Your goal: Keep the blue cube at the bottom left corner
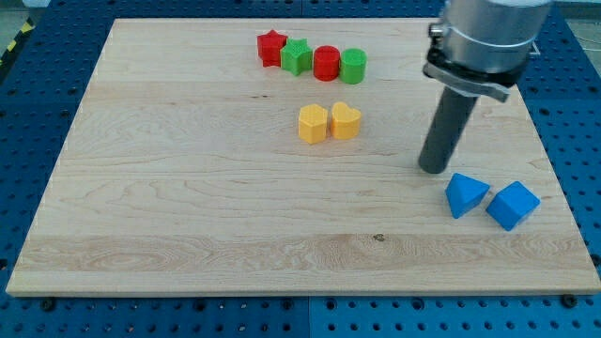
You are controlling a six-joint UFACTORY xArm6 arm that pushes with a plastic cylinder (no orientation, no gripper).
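Observation:
The blue cube lies near the board's lower right, at the view's right. A blue triangular block sits just to its left, almost touching it. My tip rests on the board just up and left of the blue triangular block, a small gap away, and further left of the blue cube. The dark rod rises from the tip to the arm's grey body at the view's top right.
A row at the top centre holds a red star, a green star, a red cylinder and a green cylinder. A yellow hexagon and a yellow heart sit side by side mid-board. The wooden board lies on a blue pegboard.

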